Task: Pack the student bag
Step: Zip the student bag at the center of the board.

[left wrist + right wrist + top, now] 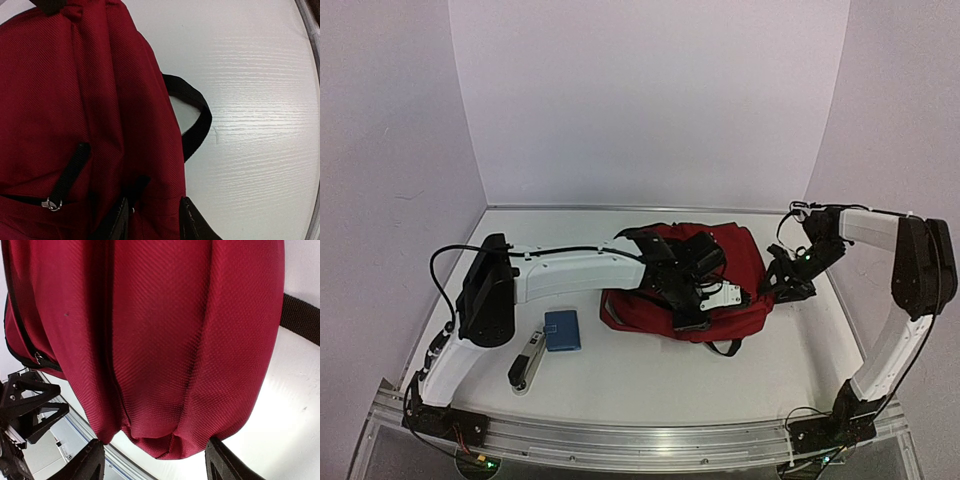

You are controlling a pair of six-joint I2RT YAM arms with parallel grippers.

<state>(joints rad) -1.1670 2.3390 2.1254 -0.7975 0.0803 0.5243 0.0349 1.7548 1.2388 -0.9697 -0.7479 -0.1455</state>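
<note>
The student bag (735, 268), a dark red backpack, lies in the middle of the table, with a black strap loop (196, 125) sticking out at its side. My left gripper (692, 305) reaches over the bag's near edge. In the left wrist view my left gripper (156, 220) has its jaws part open around a fold of the red fabric (100, 100) that fills the gap between them. A silver zipper pull (50, 204) sits just left of the fingers. My right gripper (788, 283) stands open at the bag's right end. The bag's rounded end (165, 340) hangs just ahead of my right gripper (156, 462), untouched.
A small blue square object (563, 330) and a grey-and-black oblong item (527, 362) lie on the table left of the bag, under the left arm. The metal rail (640, 435) runs along the near edge. White walls close in behind and on both sides.
</note>
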